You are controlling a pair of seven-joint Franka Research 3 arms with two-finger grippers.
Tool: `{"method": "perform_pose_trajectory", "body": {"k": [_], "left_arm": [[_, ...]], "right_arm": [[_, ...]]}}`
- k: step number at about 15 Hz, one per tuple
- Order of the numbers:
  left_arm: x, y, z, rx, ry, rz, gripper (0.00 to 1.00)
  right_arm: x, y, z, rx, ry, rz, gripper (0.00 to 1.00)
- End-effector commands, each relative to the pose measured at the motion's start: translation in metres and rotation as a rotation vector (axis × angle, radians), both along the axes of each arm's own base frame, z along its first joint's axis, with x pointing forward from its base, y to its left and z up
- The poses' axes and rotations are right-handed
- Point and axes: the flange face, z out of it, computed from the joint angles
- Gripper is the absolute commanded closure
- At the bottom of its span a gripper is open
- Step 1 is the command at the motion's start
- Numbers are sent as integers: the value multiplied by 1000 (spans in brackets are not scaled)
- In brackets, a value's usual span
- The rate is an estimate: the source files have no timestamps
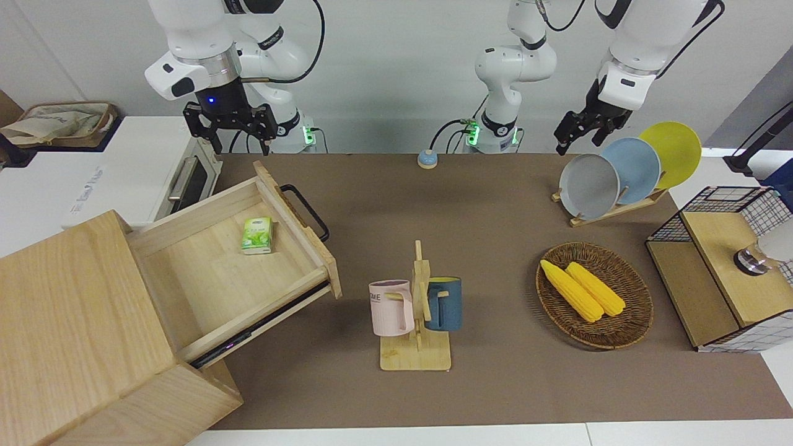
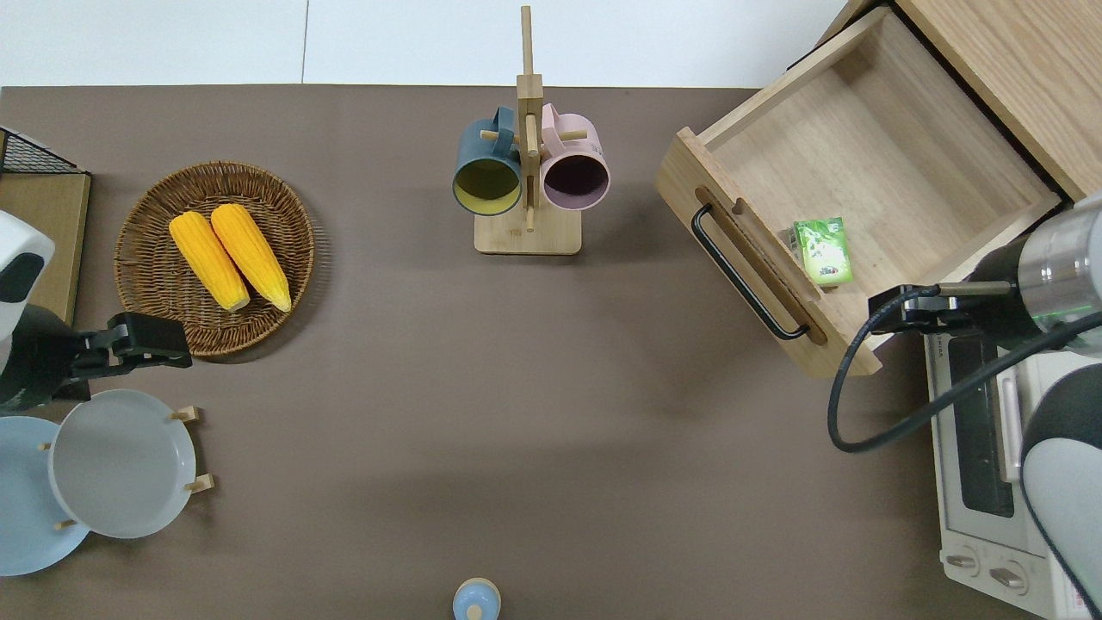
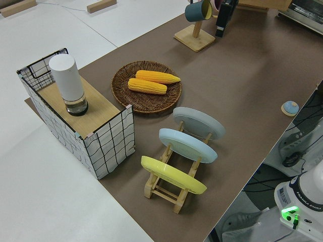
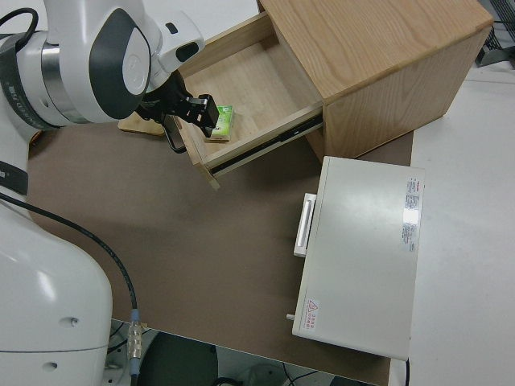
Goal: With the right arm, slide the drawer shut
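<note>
While drawer (image 1: 248,260) stands open, right arm's fingers (image 1: 214,137) seemingly spread above its corner

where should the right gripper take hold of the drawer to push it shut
On the drawer front panel, at or beside the black loop handle. Come from the table side of the panel, the handle's side, since the drawer stands pulled out of the cabinet at an angle. The right gripper, open, could close on the handle bar or press flat against the panel.

Robotics lab staged as a kitchen: two arms (image 1: 204,37) bolted at a desk (image 1: 495,204) with brown mat, toaster oven (image 2: 990,465), plate rack (image 3: 176,166), bare white walls.
</note>
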Motion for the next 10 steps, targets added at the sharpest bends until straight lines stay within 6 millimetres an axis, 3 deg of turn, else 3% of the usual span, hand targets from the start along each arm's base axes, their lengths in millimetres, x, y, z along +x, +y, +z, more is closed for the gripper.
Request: {"method": "perform_pose_trajectory", "body": {"k": [1,5,10], "left_arm": [[-4,2,5,-1,5,-6,7],[-4,2,5,-1,5,-8,7],[-4,2,5,-1,5,-6,7]], "right_arm": [[3,-2,3,6,17,-4,600],[3,-1,6,9,10,-45,991],[3,0,4,9,15,-56,1000]]}}
